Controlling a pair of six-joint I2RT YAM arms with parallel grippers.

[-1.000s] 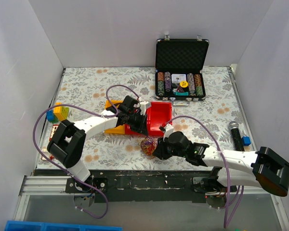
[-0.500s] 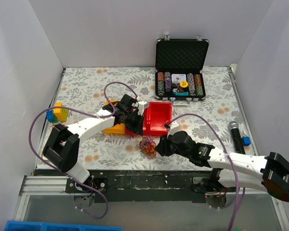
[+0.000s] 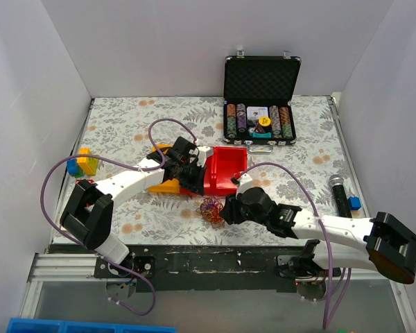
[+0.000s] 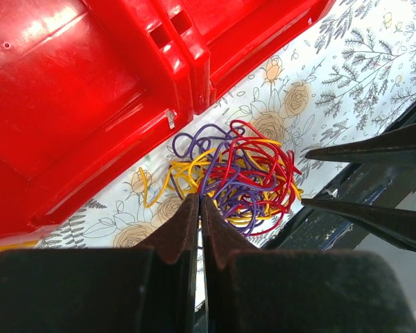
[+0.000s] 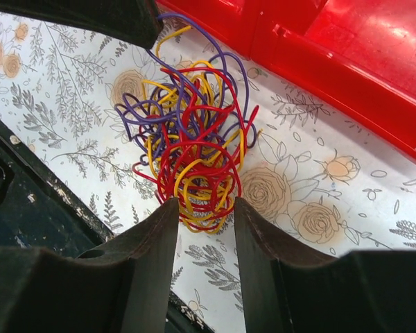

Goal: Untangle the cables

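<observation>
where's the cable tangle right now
In the top view the cables lie near the front edge of the table, just in front of the red bin, directly beside the right hand.

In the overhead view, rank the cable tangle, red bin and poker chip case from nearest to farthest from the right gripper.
From the right gripper:
1. cable tangle, just to its left, at the near edge.
2. red bin, directly behind it.
3. poker chip case, farthest back, standing open.
</observation>
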